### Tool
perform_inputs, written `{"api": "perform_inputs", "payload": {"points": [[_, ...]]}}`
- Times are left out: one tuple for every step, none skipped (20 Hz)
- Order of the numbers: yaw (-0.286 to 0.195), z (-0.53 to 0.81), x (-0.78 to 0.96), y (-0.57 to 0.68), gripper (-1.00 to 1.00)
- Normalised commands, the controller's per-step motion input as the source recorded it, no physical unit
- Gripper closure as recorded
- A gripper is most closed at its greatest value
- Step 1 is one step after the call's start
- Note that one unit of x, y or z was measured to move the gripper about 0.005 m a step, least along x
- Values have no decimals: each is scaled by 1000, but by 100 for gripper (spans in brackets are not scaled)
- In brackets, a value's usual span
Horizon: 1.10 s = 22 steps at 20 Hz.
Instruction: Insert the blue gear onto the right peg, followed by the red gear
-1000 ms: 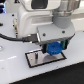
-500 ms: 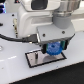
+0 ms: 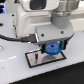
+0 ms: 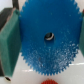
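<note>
The blue gear (image 3: 53,49) hangs between the fingers of my gripper (image 3: 53,46), just above the grey, black-rimmed plate (image 3: 33,59). In the wrist view the blue gear (image 4: 47,45) fills most of the picture, with a green pad (image 4: 9,42) pressed against its toothed rim on one side and the other pad at the opposite edge. My gripper is shut on it. A dark hole (image 4: 49,36) marks its hub. The red gear (image 4: 49,81) shows only as a sliver at the picture's edge. The right peg is hidden under the gear.
The white arm body (image 3: 35,17) fills the upper part of the exterior view. The plate lies on a white table (image 3: 15,72). A dark cable (image 3: 12,36) runs along the exterior view's left.
</note>
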Motion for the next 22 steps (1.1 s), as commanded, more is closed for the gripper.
{"api": "perform_inputs", "payload": {"points": [[0,-214,0,-171,100],[0,-183,0,-149,100],[0,-66,0,-97,100],[0,-109,0,-174,100],[0,-274,0,-240,100],[0,-414,0,-257,100],[0,-363,23,-169,100],[0,-311,34,-140,100],[0,-194,0,-117,100],[0,-91,0,-34,100],[0,-17,0,0,100],[0,-54,0,0,100],[0,-66,0,0,100],[0,-54,0,0,100],[0,-26,0,0,100],[0,137,-80,0,-100],[0,180,-109,0,-100],[0,229,-137,0,-100],[0,283,-171,0,-100],[0,334,-240,0,-100],[0,394,-317,43,-100],[0,426,-374,43,-100]]}}
